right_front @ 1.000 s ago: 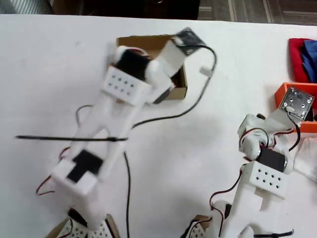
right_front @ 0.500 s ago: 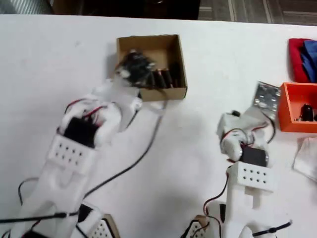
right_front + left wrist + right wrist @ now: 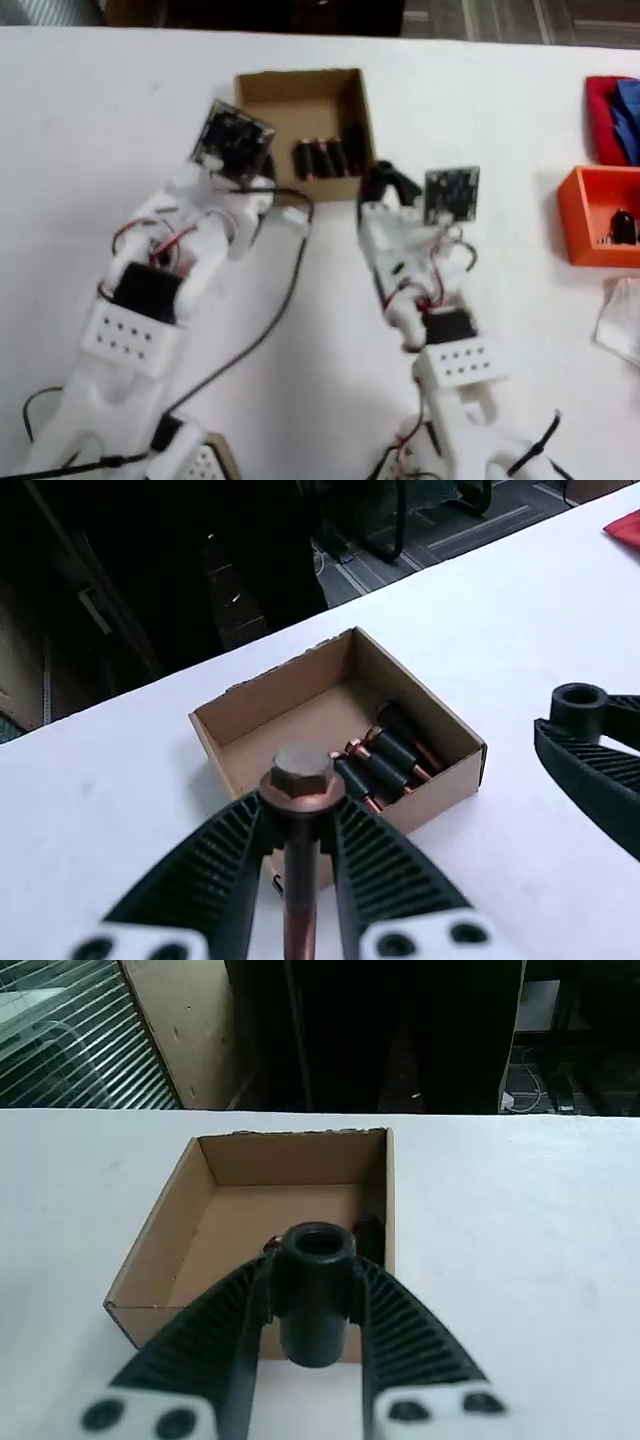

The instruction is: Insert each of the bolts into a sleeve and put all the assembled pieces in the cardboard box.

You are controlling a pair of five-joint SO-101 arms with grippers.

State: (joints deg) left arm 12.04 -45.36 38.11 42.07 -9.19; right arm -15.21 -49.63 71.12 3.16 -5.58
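**A:** How far along is the job looking?

**B:** Several assembled pieces [image 3: 325, 158] are already lying in the cardboard box [image 3: 300, 78] on the white worktop [image 3: 90, 120]. One more pairing is being set up. The left pincer [image 3: 300, 805] is pinching a copper bolt [image 3: 299, 875] just below its head. The right pincer [image 3: 316, 1270] is clamping a black sleeve [image 3: 317, 1320], open end showing. Both are hovering beside the box, apart, so joining and boxing are remaining.

**A:** Anything unclear?

**B:** The boxed pieces are overlapping, so I am not getting an exact count. A dark object [image 3: 620, 228] is sitting in the orange bin [image 3: 590, 215] at the worktop's edge; whether it is another part, I cannot tell. The bolt's lower end is running out of frame.
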